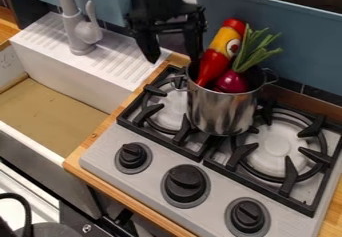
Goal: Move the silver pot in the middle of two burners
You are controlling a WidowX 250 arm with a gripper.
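Silver pot (222,112) | shiny, upright (bottle (226,43) and root vegetable (232,82) poking out!) | gripper (174,61) fingers spread

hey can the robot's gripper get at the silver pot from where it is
Probably yes: the gripper hangs open at the rim of the silver pot, and nothing seems to block it there, though the red bottle in the pot is close.
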